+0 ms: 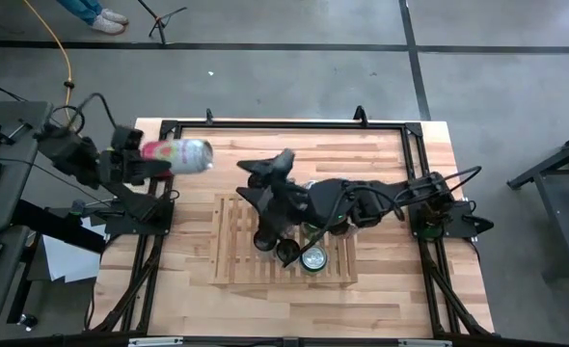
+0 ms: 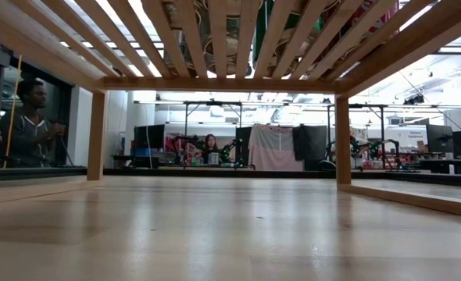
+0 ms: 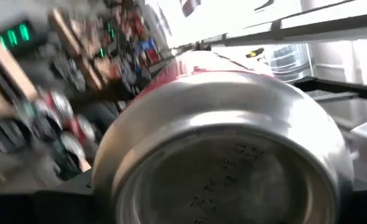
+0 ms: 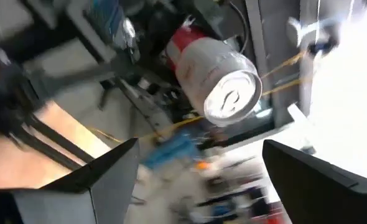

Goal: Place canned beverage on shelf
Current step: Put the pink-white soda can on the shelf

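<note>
Left gripper (image 1: 154,166) clamps a pink can (image 1: 178,152) sideways at the table's edge; the slatted shelf (image 1: 229,241) lies well beyond it. Right gripper (image 1: 265,178), fingers spread wide and empty, faces the can, apparently ready for handover; align squarely first.

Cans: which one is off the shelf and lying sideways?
The pink-and-white can, held sideways in the air by the left gripper near the table's far-left corner. The green-rimmed can stands upright on the wooden slatted shelf, by the right gripper.
</note>
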